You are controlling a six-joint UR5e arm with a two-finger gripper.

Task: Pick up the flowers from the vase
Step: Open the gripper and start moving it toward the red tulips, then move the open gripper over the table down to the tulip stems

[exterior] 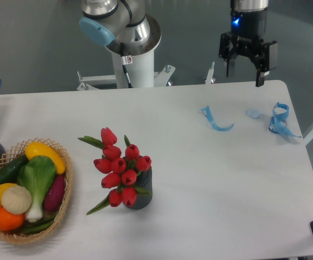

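Flowers [121, 173] upright in vase [140, 193], near front of worktop [210, 179]; none lifted. Gripper [243, 78] high, well behind and right of vase, jaws spread, empty. Approach, grasp, lift all remaining. Basket [64, 200] left of vase.

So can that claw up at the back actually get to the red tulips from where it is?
Probably yes. The gripper hangs open above the table's far edge, and the flowers stand upright in the vase with nothing over them. The basket sits off to the side, and bare tabletop lies between.
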